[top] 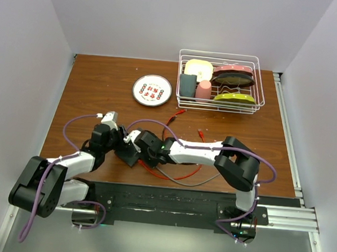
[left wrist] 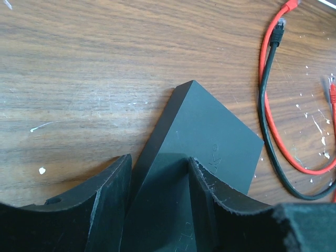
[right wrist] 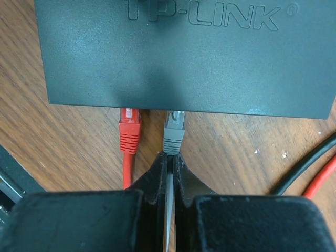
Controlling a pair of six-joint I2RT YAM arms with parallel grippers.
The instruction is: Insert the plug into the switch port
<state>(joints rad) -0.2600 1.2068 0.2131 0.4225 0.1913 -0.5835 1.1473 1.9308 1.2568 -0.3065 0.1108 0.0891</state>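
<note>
From above, the switch (top: 128, 156) lies near the table's near edge, left of centre, between the left gripper (top: 119, 140) and the right gripper (top: 144, 150).

At the left wrist, the fingers (left wrist: 107, 197) are clamped on the switch's sides, bracing it.

At the right wrist, the jaws pinch the grey cable (right wrist: 169, 205) just behind the grey plug (right wrist: 174, 131). Its nose sits in a port on the near edge, beside a seated red plug (right wrist: 129, 128). Insertion looks nearly done. Whether it has latched I cannot tell, so a final push and release likely remain.

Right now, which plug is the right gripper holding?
The grey plug, beside the red plug at the switch; the right gripper pinches its cable.
</note>
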